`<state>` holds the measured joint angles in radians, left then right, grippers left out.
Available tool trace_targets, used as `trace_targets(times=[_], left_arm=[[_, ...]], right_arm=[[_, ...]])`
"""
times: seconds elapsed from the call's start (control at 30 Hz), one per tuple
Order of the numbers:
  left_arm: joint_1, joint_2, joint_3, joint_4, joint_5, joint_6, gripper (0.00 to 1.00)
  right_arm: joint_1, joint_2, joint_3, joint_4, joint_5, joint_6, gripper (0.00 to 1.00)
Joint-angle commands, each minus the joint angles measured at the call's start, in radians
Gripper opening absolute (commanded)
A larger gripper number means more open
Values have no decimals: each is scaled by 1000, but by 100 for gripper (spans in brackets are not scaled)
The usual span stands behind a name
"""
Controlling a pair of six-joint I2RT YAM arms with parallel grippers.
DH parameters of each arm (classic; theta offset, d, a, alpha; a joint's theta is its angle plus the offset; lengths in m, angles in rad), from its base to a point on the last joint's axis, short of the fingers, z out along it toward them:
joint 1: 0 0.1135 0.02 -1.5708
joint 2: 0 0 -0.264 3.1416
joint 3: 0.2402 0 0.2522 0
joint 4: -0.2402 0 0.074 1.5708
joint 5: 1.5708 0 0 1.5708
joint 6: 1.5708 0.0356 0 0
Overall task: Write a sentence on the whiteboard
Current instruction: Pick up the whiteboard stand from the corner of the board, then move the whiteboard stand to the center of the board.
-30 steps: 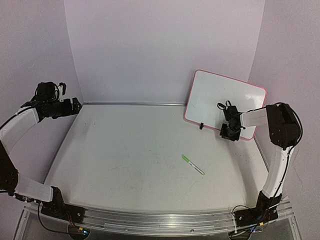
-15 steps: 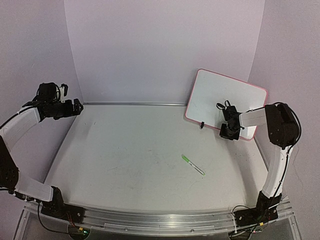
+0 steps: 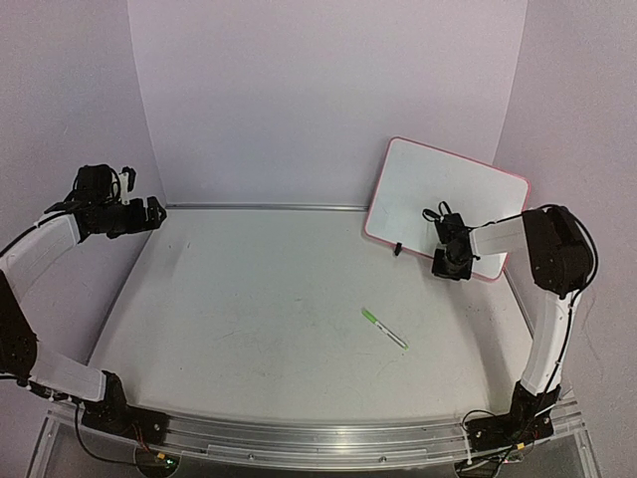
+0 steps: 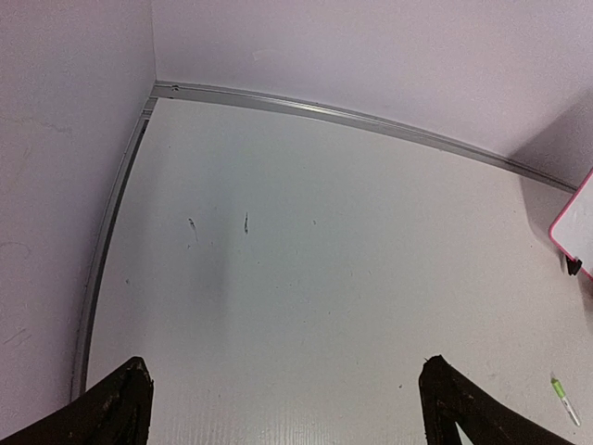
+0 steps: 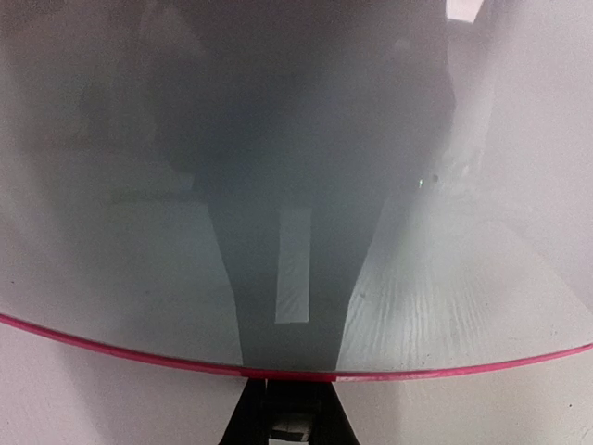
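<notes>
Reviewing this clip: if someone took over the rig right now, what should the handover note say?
Left gripper: open, empty, raised at the far-left corner.
Right gripper: shut on the lower pink edge of the whiteboard, which stands tilted at the far right.
Green-tipped pen: lying loose on the table, held by neither arm.
Done: board gripped.
Left: pick up the pen, write the sentence; board is blank.

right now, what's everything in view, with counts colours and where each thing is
whiteboard: one, white with pink-red frame, far right, tilted up at the back
clip foot: one seen, black, on the whiteboard's lower edge
marker: one, green and white, flat on the table, right of centre
table: one, white, under it all
left end effector: one, black, open, above the far left corner, holding nothing
right end effector: one, black, closed on the whiteboard's lower edge
</notes>
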<state>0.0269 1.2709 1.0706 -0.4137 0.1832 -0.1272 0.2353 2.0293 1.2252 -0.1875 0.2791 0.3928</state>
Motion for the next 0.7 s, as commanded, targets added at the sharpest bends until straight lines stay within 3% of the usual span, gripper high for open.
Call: trace_targets(times=[0.0, 0.67], left_arm=[[1, -10, -4, 31, 14, 10, 99], [0, -22, -13, 35, 13, 9, 99]], right_arm=[[80, -51, -42, 54, -22, -54, 0], [392, -89, -52, 34, -17, -40, 0]])
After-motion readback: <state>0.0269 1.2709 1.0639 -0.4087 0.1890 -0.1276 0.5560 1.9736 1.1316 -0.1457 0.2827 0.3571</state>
